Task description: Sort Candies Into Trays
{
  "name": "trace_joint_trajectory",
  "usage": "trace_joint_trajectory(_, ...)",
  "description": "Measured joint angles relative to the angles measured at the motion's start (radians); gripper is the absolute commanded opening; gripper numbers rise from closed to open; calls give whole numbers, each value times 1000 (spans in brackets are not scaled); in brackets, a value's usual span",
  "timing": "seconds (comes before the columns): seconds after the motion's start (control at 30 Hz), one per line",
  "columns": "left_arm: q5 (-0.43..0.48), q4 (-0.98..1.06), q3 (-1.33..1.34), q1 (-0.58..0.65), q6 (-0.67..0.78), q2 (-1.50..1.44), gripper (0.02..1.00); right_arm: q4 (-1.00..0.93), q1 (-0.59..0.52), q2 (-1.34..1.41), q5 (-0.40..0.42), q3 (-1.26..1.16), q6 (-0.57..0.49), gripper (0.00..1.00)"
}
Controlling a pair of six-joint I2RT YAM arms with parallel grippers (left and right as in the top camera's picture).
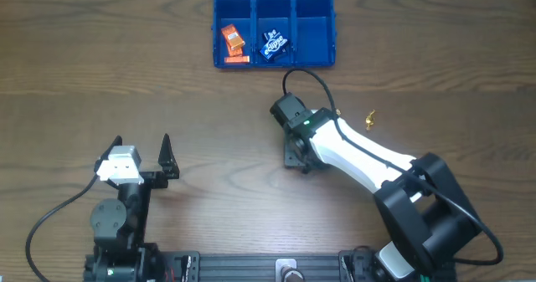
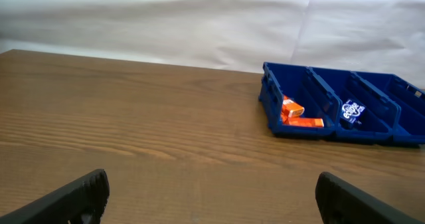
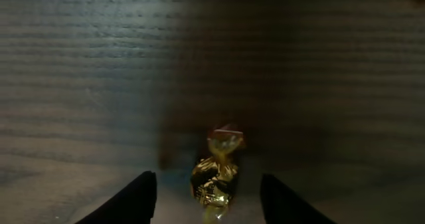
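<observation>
Partly done, I'd say a bit past halfway. Tray (image 1: 274,1) has three bins: the left bin holds orange candies (image 1: 232,39), the middle bin holds two blue candies (image 1: 273,44), and the right bin (image 1: 314,39) is bare, so nothing gold has been sorted yet.

Left to do: gold candy (image 3: 216,177) lies on the table (image 1: 100,64), out in front of the tray on its arm-base side and well apart from it. Right claw (image 3: 207,184) is down low over it with the fingers half open, one on each side of the wrapper. Neither finger touches it and nothing is gripped. Looks like the moment just before the pinch.

Second gold candy (image 1: 371,119) sits loose on the table, past the tray's right end and nearer the bases, near the tray but clear of it. I take it as a separate piece from the one under the claw, and three golds are probably outstanding, all likely bound for the bare right bin.

Left claw (image 1: 141,140) is far from the tray, off toward its left and back by the bases. It is wide open, holds nothing and faces the tray
</observation>
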Motion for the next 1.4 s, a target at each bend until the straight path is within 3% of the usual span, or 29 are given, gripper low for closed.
trace_joint_trajectory(0.1, 0, 0, 0, 0, 0, 0, 998, 4, 0, 15, -2, 0, 0, 472)
trace_joint_trajectory(0.33, 0, 0, 0, 0, 0, 0, 998, 14, 0, 37, -15, 1, 6, 253)
trace_joint_trajectory(0.67, 0, 0, 0, 0, 0, 0, 998, 33, 0, 30, -11, 0, 12, 165)
trace_joint_trajectory(0.83, 0, 0, 0, 0, 0, 0, 998, -32, -16, -134, 42, 37, -10, 145)
trace_joint_trajectory(1.03, 0, 0, 0, 0, 0, 0, 998, -76, -160, -137, 118, 389, -113, 145)
trace_joint_trajectory(1.27, 0, 0, 0, 0, 0, -1, 998, -182, -293, 225, 153, 961, -271, 154)
trace_joint_trajectory(1.4, 0, 0, 0, 1, 0, -1, 998, -173, -310, 396, 152, 1085, -312, 185)
